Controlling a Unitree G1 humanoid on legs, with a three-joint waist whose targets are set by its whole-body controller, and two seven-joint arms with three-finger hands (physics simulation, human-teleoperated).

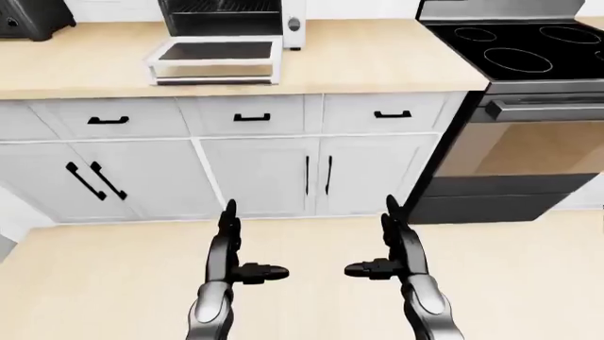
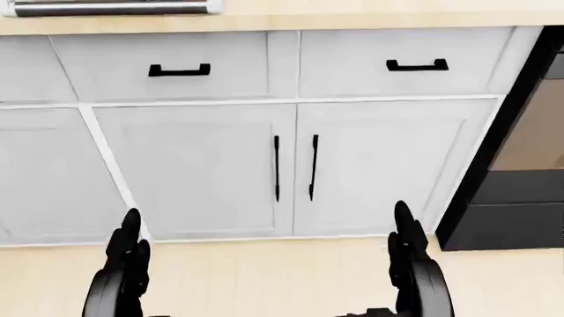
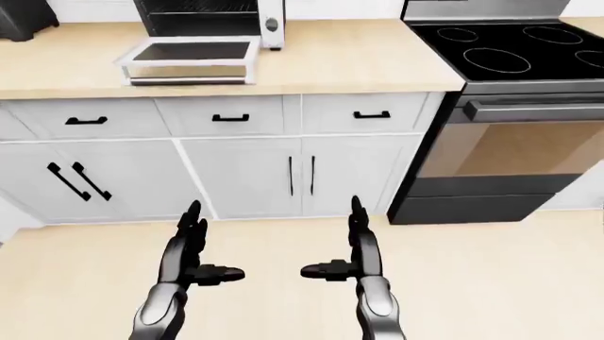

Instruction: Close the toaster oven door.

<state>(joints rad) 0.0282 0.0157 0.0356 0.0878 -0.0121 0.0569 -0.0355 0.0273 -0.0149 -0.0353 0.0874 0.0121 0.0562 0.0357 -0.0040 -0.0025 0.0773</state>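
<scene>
Toaster oven's glass-paned white door [image 1: 215,59] lies folded down flat on the pale wooden counter [image 1: 377,60]; my left hand [image 1: 226,244] and right hand [image 1: 401,244] hover open-fingered, holding nothing.

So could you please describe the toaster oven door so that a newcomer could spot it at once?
Start at the black stove at the right of the left-eye view and follow the counter leftward to the toaster oven. Its door lies folded down flat, a white-framed pale glass panel, the only thing lying flat there.
</scene>
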